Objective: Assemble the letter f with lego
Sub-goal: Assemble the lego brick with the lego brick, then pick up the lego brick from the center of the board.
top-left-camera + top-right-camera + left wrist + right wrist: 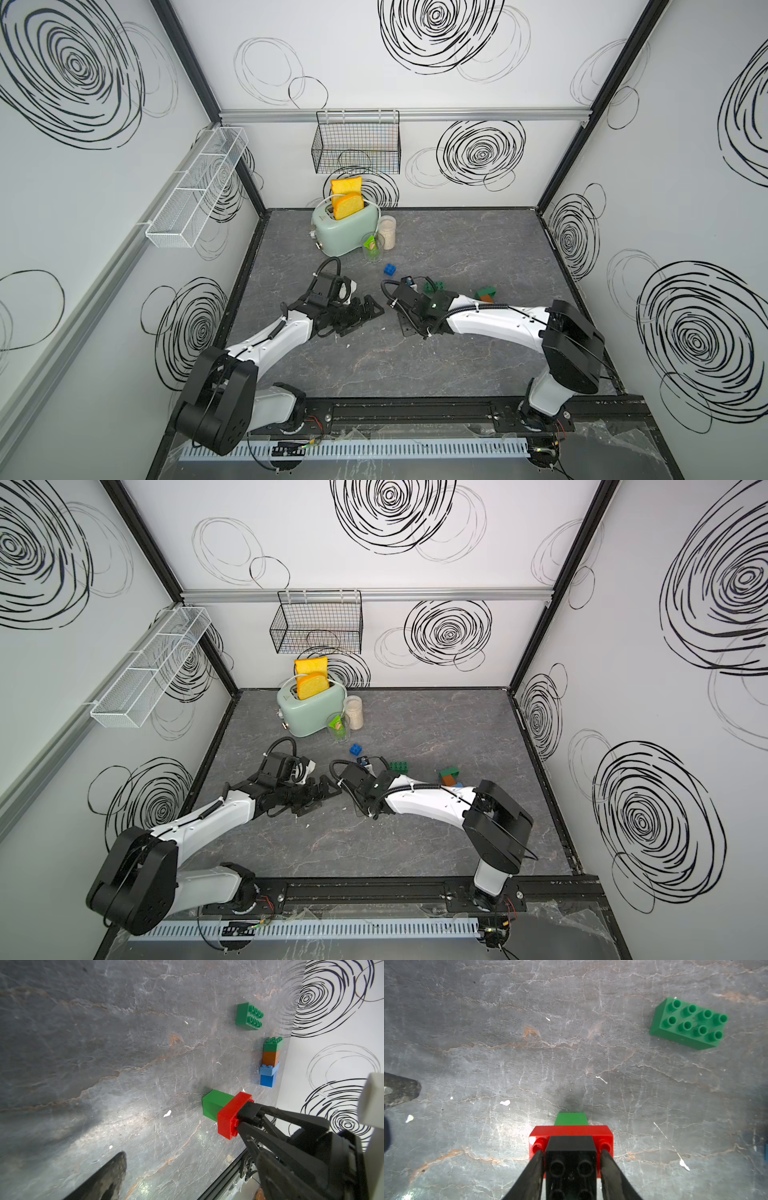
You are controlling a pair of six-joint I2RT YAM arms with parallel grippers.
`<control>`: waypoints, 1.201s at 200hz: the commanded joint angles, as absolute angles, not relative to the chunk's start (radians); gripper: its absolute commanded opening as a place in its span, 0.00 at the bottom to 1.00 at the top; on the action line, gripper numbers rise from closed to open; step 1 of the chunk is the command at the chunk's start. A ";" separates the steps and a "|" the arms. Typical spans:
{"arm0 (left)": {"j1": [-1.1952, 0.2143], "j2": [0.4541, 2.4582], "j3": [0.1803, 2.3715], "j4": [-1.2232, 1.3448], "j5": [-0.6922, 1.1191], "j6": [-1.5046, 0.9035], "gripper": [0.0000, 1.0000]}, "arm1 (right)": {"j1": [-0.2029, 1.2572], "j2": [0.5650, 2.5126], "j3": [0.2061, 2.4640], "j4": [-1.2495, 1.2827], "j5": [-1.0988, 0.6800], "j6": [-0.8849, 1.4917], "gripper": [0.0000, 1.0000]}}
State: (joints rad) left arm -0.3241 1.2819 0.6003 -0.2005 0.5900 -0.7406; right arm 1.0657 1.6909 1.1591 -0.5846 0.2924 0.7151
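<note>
Left gripper (pixel 365 316): jaws wide, empty. Right gripper (pixel 572 1151): jaws narrow, flanking black square studded plastic brick (pixel 571 1167) atop red oblong brick (pixel 571 1131) on green brick (pixel 571 1119), mid grey marbled tabletop (pixel 508 1043); whether pinching cannot be told. Judged light, rigid, slick; best pinched across flat side walls
</note>
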 commanded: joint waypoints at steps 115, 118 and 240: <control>-0.224 1.165 0.609 -0.367 0.512 -0.712 0.99 | 0.840 1.965 1.571 -0.612 0.181 0.701 0.90; -0.223 1.167 0.608 -0.368 0.512 -0.713 0.99 | 0.837 1.981 1.582 -0.604 0.176 0.704 0.89; -0.178 1.215 0.591 -0.380 0.492 -0.698 0.99 | 0.718 2.288 1.752 -0.407 0.059 0.831 0.75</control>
